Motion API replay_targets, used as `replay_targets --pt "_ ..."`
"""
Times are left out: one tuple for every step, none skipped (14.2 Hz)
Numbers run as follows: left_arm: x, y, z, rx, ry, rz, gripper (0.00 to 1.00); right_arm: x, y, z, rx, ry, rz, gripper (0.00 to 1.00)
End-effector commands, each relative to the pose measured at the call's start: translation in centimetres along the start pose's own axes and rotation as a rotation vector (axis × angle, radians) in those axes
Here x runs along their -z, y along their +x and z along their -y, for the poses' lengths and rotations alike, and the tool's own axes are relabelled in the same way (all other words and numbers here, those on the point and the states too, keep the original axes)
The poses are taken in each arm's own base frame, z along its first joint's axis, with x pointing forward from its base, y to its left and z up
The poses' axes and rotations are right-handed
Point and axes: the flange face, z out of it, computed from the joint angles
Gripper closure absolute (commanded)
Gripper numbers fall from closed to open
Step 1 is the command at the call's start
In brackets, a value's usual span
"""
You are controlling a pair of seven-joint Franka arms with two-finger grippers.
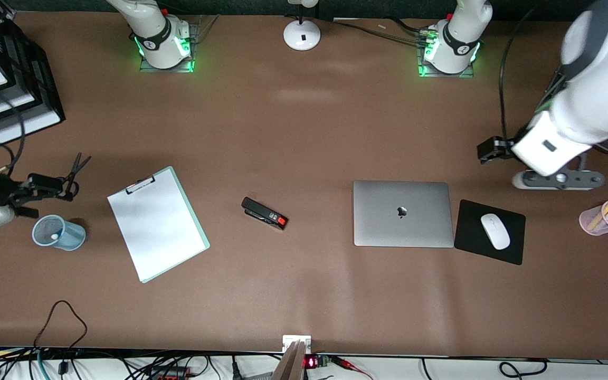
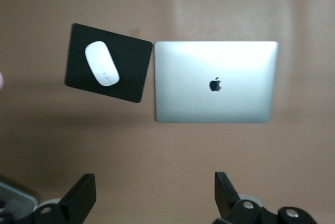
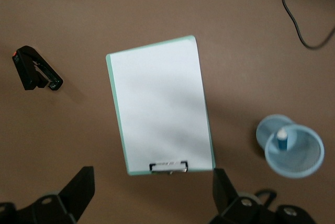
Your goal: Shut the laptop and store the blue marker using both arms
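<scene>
My left gripper (image 2: pixel 152 200) is up in the air with its jaws spread wide and nothing between them, over bare table at my left arm's end, near the mouse pad. From its wrist view I look down on the laptop (image 2: pixel 215 81), lid shut flat, apple logo up, with the black mouse pad (image 2: pixel 131 72) just beside it and the white mouse (image 2: pixel 101 63) on the pad

My right gripper (image 3: pixel 152 198) is also wide open and empty, over the table at my right arm's end, close to the scissors (image 1: pixel 75 169). Its wrist view shows the clipboard (image 3: pixel 159 103) with white paper, the black-and-red stapler (image 3: pixel 35 69), and the blue mesh cup (image 3: pixel 293 148). The blue marker (image 3: pixel 282 139) stands inside that cup, pale cap end up

In the front view the laptop (image 1: pixel 402 213) lies between the stapler (image 1: pixel 265 213) and the mouse pad (image 1: pixel 473 232). The clipboard (image 1: pixel 157 224) lies between the stapler and the blue mesh cup (image 1: pixel 59 233). A pink pen cup (image 1: pixel 602 217) with pens sits at my left arm's end of the table
</scene>
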Motion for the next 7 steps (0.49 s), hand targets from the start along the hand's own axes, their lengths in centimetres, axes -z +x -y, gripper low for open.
replay_targets --pt "1.9 -2.1 1.2 -0.041 -0.016 -0.014 0.00 2.8 -2.0 4.0 -0.173 -0.093 0.077 0.00" --pt "2.1 -2.6 1.4 -0.027 0.001 -0.019 0.00 3.7 -2.5 5.9 -0.193 -0.128 0.084 0.00" --pt "1.8 -3.0 2.2 -0.021 0.014 -0.020 0.00 4.7 -3.2 8.1 -0.202 -0.164 0.077 0.00" --pt "1.4 -3.4 2.3 -0.018 0.015 -0.062 0.00 5.6 -3.9 9.8 -0.228 -0.183 0.067 0.00" --pt "1.6 -4.1 2.5 -0.015 0.014 -0.117 0.00 6.5 -4.7 10.9 -0.251 -0.187 0.051 0.00" --pt "1.6 -4.5 2.7 -0.011 0.012 -0.150 0.00 7.0 -5.3 11.2 -0.259 -0.185 0.042 0.00" --pt "1.6 -4.8 2.8 -0.003 0.013 -0.149 0.00 7.2 -5.8 11.2 -0.261 -0.185 0.032 0.00"
